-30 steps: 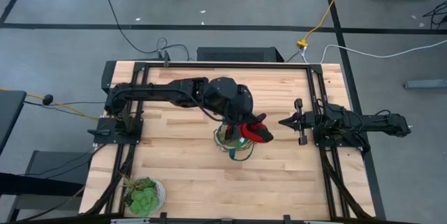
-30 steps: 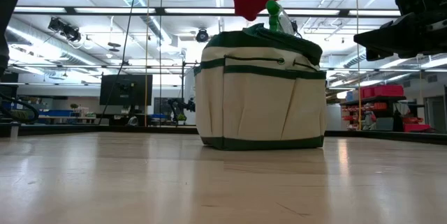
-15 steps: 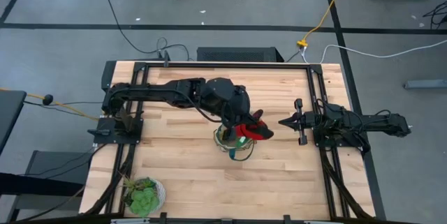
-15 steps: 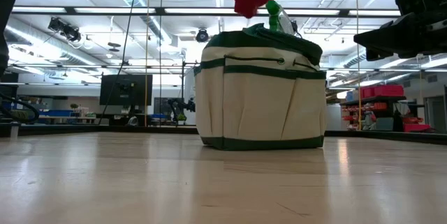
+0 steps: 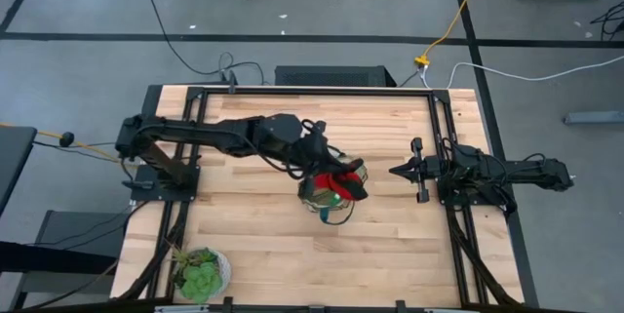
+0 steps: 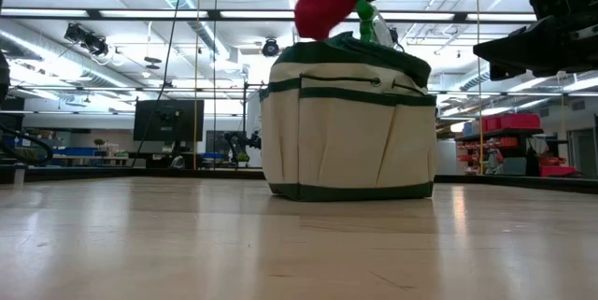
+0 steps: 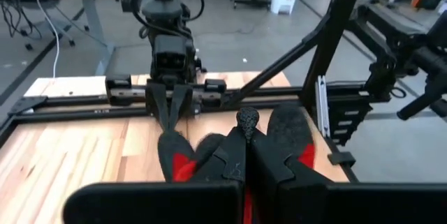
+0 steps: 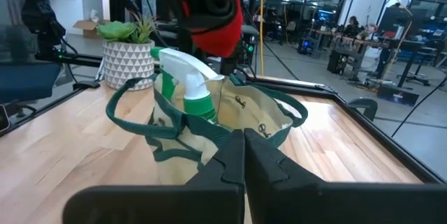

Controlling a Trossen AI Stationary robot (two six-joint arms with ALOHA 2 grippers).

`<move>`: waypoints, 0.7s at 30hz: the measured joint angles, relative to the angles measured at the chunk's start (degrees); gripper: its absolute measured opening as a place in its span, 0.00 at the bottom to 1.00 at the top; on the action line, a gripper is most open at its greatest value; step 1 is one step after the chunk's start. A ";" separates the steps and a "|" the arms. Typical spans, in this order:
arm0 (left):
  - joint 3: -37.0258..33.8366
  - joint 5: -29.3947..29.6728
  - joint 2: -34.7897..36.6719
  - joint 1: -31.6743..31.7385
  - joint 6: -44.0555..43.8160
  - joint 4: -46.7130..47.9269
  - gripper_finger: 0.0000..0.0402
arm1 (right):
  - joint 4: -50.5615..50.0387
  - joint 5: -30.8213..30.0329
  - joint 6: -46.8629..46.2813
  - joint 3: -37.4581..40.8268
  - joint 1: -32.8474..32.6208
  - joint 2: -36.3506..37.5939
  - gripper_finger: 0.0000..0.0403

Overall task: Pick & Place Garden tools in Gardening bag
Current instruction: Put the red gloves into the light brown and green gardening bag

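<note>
The tan gardening bag (image 6: pixel 350 132) with a dark green rim stands upright on the table's middle (image 5: pixel 314 199). A green spray bottle with a white nozzle (image 8: pixel 187 77) stands in it, its head above the rim (image 6: pixel 367 20). My left gripper (image 7: pixel 244 160) is shut on the red-and-black glove bundle (image 5: pixel 343 178) just above the bag's opening. My right gripper (image 5: pixel 395 170) is shut and empty at the table's right side, pointing at the bag. The hand rakes do not show. My left gripper pinches the glove bundle between its two fingers, slanting down from the table's left. The bundle's black-and-red finger ends (image 7: pixel 290 137) stick out past the fingertips on both sides. The bundle (image 6: pixel 322 6) hangs clear, above the bag's rim and beside the spray nozzle.
A green leafy plant in a white pot (image 5: pixel 200 272) stands at the table's near left corner; it also shows in the right wrist view (image 8: pixel 129 46). Bare wood lies all around the bag. Black frame rails run along both sides.
My left gripper, still shut on the glove bundle, has moved toward the table's left, from past the bag's right rim to over its opening, and a little down. The bag and spray bottle have stayed put.
</note>
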State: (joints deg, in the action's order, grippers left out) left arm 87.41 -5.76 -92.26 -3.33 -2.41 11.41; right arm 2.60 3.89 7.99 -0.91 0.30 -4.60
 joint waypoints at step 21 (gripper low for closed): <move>-6.02 -0.77 3.90 0.33 0.06 -7.82 0.01 | -0.01 -0.01 0.00 0.00 0.02 0.00 0.00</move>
State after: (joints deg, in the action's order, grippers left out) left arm 81.38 -6.53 -88.36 -3.01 -2.35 3.60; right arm 2.59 3.88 7.99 -0.91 0.31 -4.60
